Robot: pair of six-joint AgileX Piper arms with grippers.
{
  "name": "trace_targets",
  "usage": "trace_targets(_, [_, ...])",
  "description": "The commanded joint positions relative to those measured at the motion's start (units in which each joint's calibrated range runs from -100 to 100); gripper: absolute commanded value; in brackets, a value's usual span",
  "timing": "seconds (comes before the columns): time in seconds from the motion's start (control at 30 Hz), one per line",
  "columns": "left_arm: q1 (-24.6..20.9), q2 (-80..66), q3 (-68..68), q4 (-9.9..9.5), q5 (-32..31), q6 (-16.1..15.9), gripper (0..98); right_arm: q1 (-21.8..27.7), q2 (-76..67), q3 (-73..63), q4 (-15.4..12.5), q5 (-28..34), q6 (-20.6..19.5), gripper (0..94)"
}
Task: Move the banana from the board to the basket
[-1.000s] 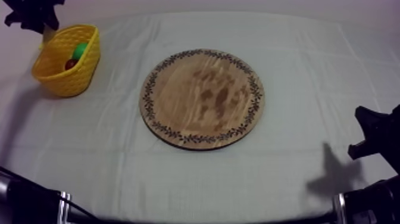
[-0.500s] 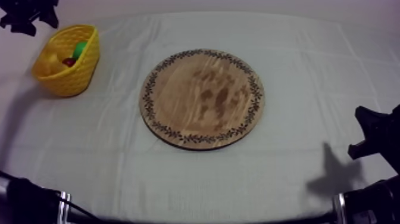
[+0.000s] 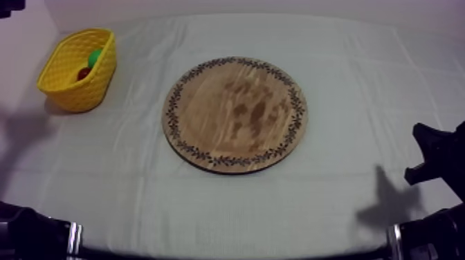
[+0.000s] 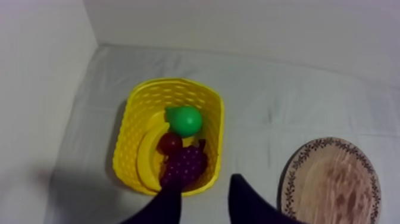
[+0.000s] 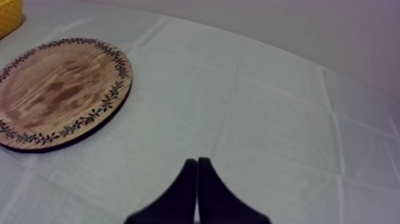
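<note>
Left gripper (image 4: 205,186): its two black fingers stand apart with nothing between them; it hangs above the near rim of the yellow basket (image 4: 127,149)

Banana (image 4: 146,158): inside the basket, just ahead of and below the left gripper; it curves along the basket wall on the side away from the board; clear of both grippers

Other fruit in the basket: the bunch of grapes (image 4: 183,167) lies nearest the left gripper, right under one fingertip; the small red fruit (image 4: 170,143) sits just past it, touching the banana; the green pear (image 4: 184,121) lies farthest from the gripper

Wooden board (image 4: 330,182): off to the side of the left gripper, well apart from the basket; its top is bare

Right gripper (image 5: 196,161): fingers pressed together into a narrow wedge, gripping nothing; it sits low over the grey-white cloth (image 5: 268,119)

Board seen from the right gripper (image 5: 56,89): ahead and off to one side, well apart from the fingertips; a corner of the basket shows beyond it

Top view: basket (image 3: 73,86) at the far left of the table, board (image 3: 235,114) in the middle, right gripper (image 3: 432,155) at the right edge
</note>
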Motion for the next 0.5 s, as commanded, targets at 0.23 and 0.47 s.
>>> trace_targets(0.23, [0.0, -23.2, 23.4, -0.05, -14.2, -0.1, 2.1, 0.0, 0.0, 0.0, 0.0, 0.0, 0.0, 0.5])
trace_targets(0.47, [0.0, -36.7, 43.1, 0.79, -25.8, 0.0, 0.3, 0.0, 0.0, 0.0, 0.0, 0.0, 0.0, 0.5])
